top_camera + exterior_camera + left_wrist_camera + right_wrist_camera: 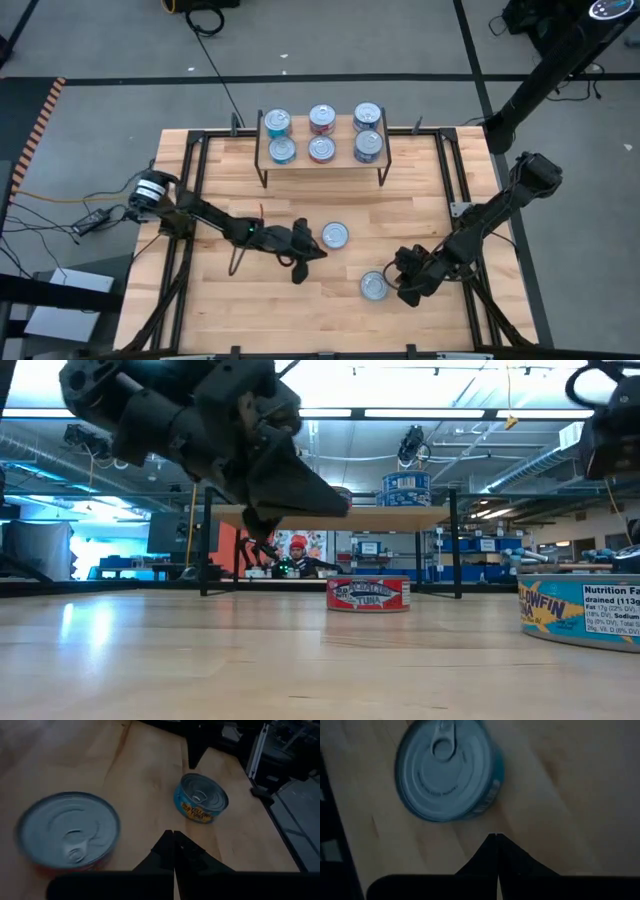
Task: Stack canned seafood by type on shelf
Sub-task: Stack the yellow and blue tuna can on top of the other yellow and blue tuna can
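Two tins of canned seafood stand on their bases on the table. One is red-labelled point(334, 235) point(368, 593) point(67, 832); the other is blue-labelled point(374, 286) point(447, 770) point(201, 798). The shelf point(322, 165) point(330, 517) stands at the far middle on thin black legs and carries several more tins point(321, 149) in two rows. My left gripper point(318, 250) point(173, 836) is shut, just near-left of the red tin and above the table. My right gripper point(406, 292) point(496, 838) is shut, pointing steeply down just right of the blue tin.
A black metal frame point(190, 200) runs along the table's left, right and far sides. Bare wood lies between the shelf and the two loose tins. A thin cable point(238, 262) hangs in a loop from my left arm.
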You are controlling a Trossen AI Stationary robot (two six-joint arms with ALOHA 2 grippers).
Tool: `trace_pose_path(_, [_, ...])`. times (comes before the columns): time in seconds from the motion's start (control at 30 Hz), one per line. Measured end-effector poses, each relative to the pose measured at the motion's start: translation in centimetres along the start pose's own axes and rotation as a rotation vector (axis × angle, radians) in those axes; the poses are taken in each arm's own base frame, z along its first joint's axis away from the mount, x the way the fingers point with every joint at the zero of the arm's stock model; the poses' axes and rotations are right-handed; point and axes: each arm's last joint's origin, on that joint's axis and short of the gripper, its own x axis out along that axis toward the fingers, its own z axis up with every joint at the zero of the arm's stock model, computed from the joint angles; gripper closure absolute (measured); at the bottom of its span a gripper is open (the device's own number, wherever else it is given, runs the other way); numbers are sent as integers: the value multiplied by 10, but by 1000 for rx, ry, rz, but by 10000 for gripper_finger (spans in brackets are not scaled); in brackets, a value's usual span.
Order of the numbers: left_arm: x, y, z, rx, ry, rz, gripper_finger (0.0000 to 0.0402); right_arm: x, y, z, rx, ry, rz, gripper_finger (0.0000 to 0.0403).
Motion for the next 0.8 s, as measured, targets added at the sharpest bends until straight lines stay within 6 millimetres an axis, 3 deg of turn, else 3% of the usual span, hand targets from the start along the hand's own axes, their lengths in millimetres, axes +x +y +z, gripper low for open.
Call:
trace_pose_path(0.23, [30,-4,0,15,17,-9,401,31,9,-2,-22,22,60,396])
trace_pose_path(0.5, [41,-5,-2,14,24,-6,401,52,22,6,21,-39,146,396])
trace_pose_path(0.8, [41,-4,-3,2,33,13,401,46,31,31,0,-134,194,396])
